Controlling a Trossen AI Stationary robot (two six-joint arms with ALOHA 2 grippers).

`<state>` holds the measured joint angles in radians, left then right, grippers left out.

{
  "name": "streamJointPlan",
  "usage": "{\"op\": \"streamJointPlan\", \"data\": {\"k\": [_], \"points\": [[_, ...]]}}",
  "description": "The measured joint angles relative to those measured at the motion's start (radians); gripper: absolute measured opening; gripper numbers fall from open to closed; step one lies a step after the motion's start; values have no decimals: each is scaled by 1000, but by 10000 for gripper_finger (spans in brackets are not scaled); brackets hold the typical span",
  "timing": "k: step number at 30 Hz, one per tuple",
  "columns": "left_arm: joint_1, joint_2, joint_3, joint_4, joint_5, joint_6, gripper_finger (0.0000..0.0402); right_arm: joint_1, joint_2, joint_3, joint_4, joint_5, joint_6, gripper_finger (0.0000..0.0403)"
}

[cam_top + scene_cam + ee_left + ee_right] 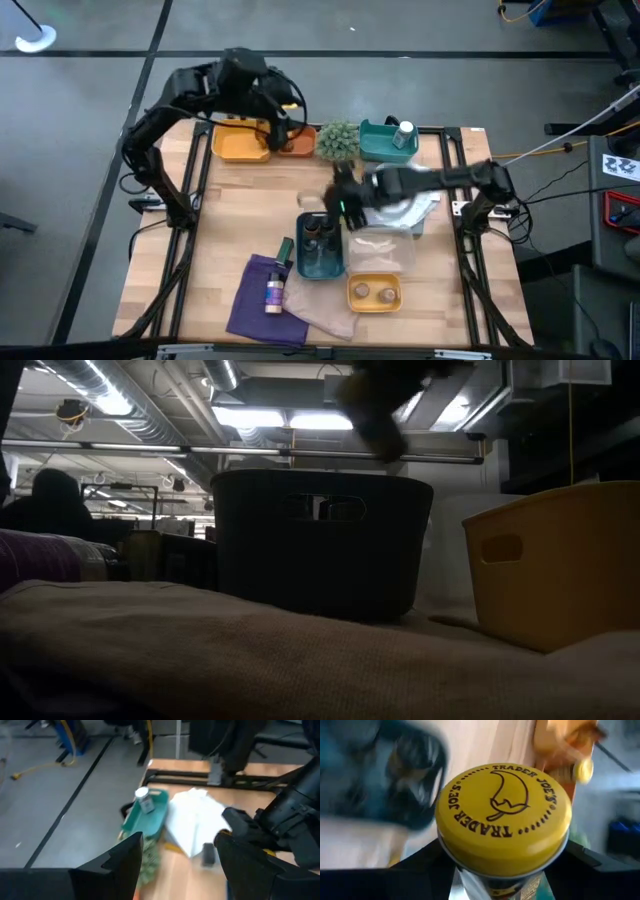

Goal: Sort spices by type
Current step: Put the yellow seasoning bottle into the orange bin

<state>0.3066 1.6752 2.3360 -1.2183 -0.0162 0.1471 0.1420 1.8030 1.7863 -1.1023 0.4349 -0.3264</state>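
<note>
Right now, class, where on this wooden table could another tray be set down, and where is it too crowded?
Bare wood lies between the yellow plastic tray at the far edge and the purple cloth near the front, along the table's left side. The middle and right are crowded: the dark teal bin, clear container and small yellow tray sit close together.

jars point(320, 235) in bin point(322, 262), cloth point(258, 296) left

surface: wooden tabletop point(230, 215) | far edge: orange tray point(240, 146), plant point(338, 140), teal tray point(380, 140) | near edge: purple cloth point(250, 300), yellow tray point(375, 292), dark bin point(320, 262)
</note>
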Motion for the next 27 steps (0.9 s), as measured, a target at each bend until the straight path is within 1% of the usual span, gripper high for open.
{"op": "streamJointPlan", "data": {"k": [3,6,10,12,15,19,23,25,27], "points": [[44,-13,0,-46,-1,19,237,-123,0,0,182,-158,-95,249],[88,-30,0,-83,-1,43,237,-239,3,0,340,-298,-145,248],[137,-42,0,-111,0,51,237,-373,33,1,494,-465,-151,245],[155,-41,-3,-135,-1,80,237,-424,61,1,557,-525,-151,248],[168,-41,-42,-145,0,154,237,-483,106,1,656,-589,-150,252],[179,-39,-112,-160,1,171,237,-537,173,0,755,-638,-120,249],[182,-39,-193,-159,0,145,237,-572,221,0,814,-638,-90,246],[181,-39,-236,-158,-9,173,237,-587,241,0,842,-639,-72,249],[180,-39,-288,-144,-62,182,237,-599,263,0,870,-639,-43,252]]}}
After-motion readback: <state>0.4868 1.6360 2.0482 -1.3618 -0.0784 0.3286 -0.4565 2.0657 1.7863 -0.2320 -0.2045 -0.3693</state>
